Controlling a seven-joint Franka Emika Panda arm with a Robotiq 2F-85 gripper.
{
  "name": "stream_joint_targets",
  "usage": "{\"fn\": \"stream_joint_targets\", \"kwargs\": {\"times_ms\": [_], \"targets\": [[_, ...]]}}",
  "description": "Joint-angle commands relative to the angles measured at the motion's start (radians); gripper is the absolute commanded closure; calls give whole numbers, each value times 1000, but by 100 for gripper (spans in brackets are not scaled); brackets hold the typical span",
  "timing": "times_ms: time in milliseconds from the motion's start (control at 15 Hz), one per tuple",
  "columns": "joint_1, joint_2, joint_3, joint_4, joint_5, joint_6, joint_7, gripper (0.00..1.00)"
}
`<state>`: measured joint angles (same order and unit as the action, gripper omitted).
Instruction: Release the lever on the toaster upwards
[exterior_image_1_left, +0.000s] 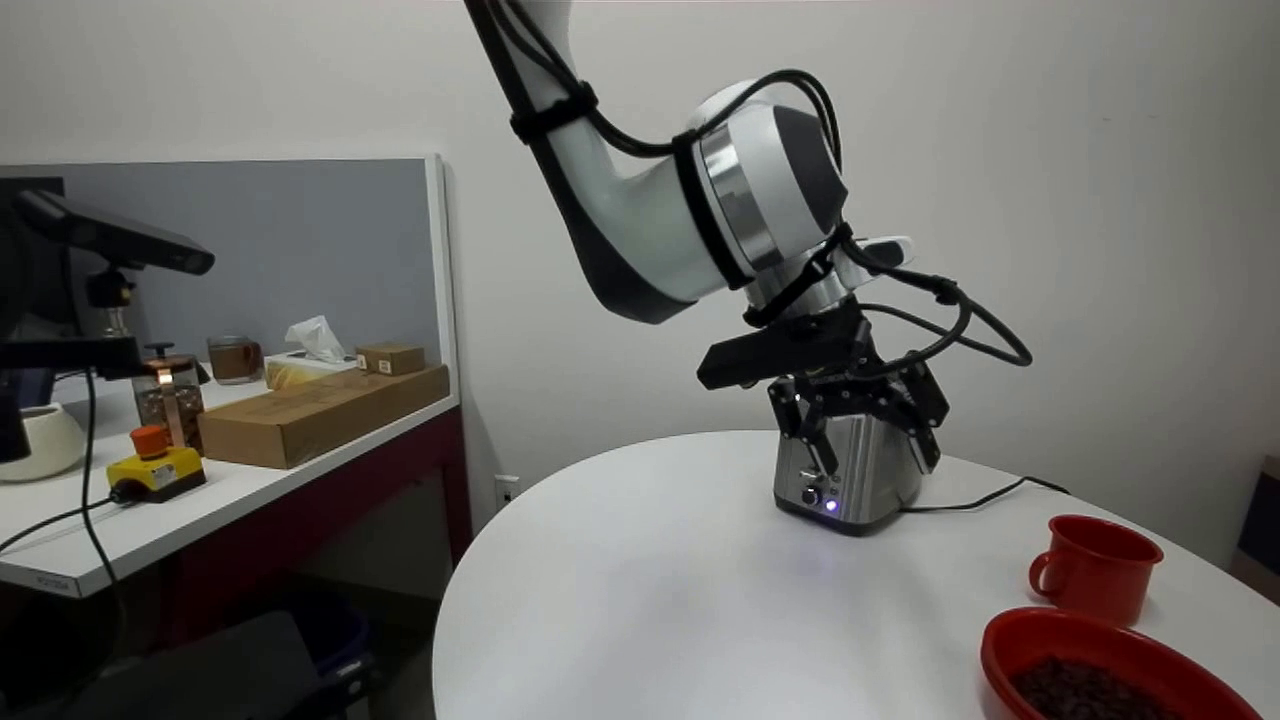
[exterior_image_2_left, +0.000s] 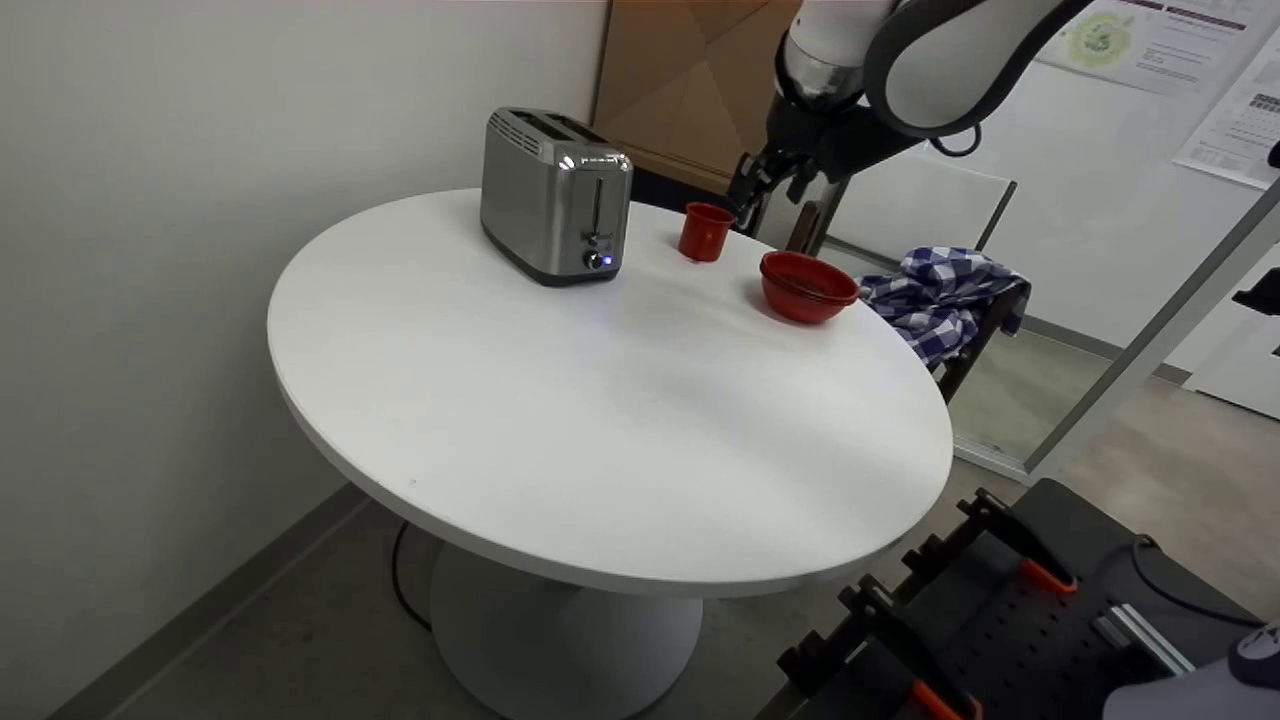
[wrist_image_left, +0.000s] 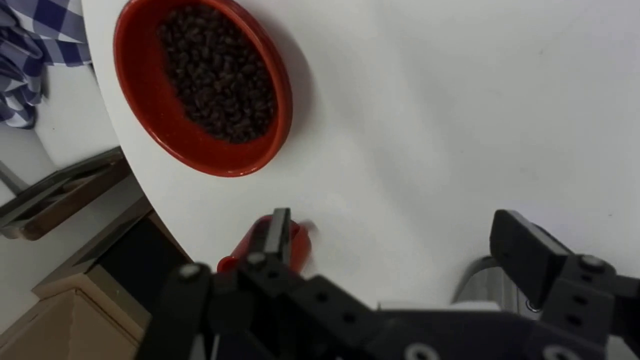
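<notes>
The silver toaster (exterior_image_2_left: 530, 195) stands upright on the white round table (exterior_image_2_left: 600, 430), and it also shows in an exterior view (exterior_image_1_left: 852, 470). Its lever (exterior_image_2_left: 600, 240) appears low, at the bottom of the vertical slot, above a knob with a lit blue light. My gripper (exterior_image_2_left: 768, 190) is open and empty, in the air beside the toaster and close to the red mug, apart from the toaster. In an exterior view the gripper (exterior_image_1_left: 878, 455) overlaps the toaster's upper part. In the wrist view the open fingers (wrist_image_left: 392, 220) show; one hides most of the toaster (wrist_image_left: 492, 285), and the lever is hidden there.
A red mug (exterior_image_2_left: 705, 235) and a red bowl (exterior_image_2_left: 800, 295) holding dark beans stand on the table near the toaster. The toaster's black cord (exterior_image_1_left: 985, 500) runs behind it toward the wall. A chair with a checkered cloth (exterior_image_2_left: 940, 295) stands beyond the table edge.
</notes>
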<state>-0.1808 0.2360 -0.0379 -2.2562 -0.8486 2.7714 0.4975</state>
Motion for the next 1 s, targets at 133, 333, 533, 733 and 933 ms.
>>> {"fn": "stream_joint_targets", "kwargs": {"times_ms": [133,333,533,733,933], "targets": [[67,192,-24,181,-100,25,245,0],[81,263,-16,241,-69,26,317,0],[81,328,-10,294,-58,22,348,0],[75,380,0,338,-49,15,336,0],[100,417,-12,355,56,31,205,0]]}}
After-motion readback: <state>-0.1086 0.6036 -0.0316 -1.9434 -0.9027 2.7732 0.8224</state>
